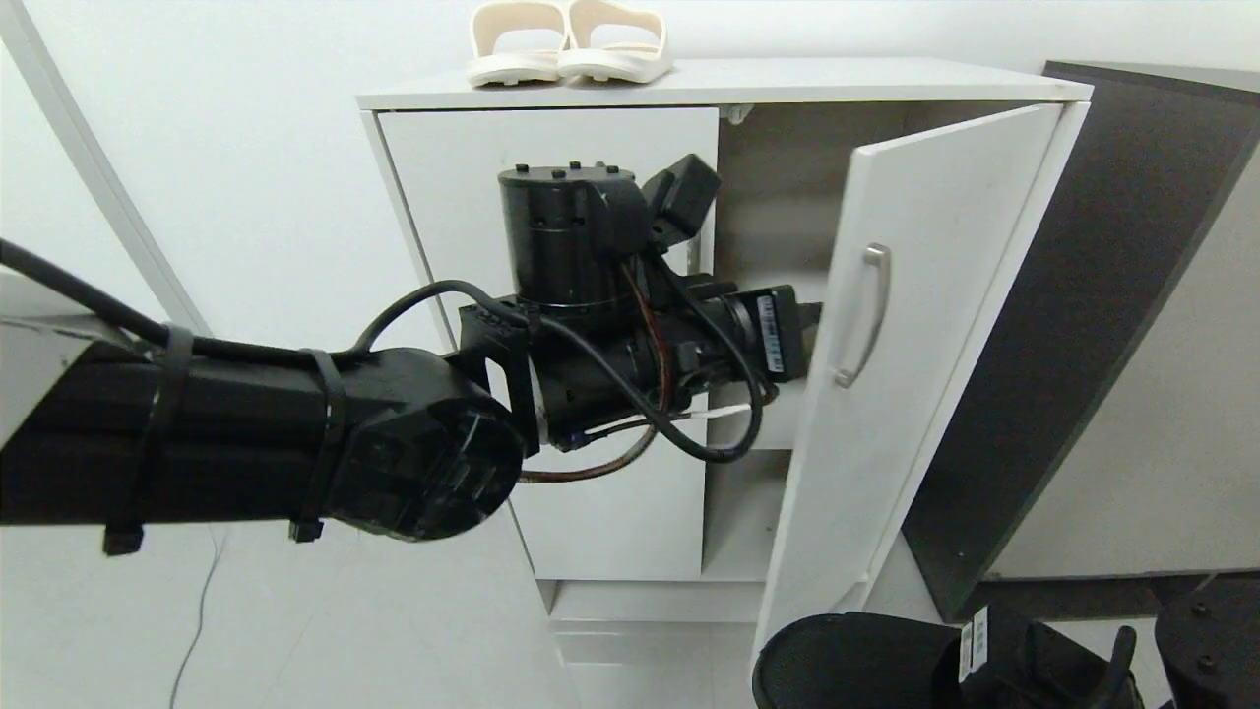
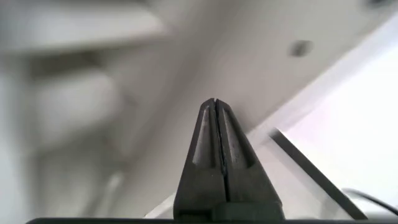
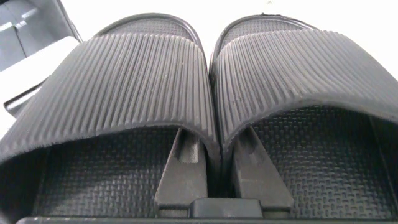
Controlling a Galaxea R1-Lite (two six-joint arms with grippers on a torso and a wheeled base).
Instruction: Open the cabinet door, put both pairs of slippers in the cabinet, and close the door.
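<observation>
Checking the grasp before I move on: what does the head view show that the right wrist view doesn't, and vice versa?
Head view only: the cabinet with its door open, white slippers on top, and the left arm at the opening. Right wrist view only: the right gripper, one finger under each ribbed strap. Both: the black slippers.

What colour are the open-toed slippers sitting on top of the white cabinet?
The open-toed slippers are cream white, clearest in the head view.
</observation>
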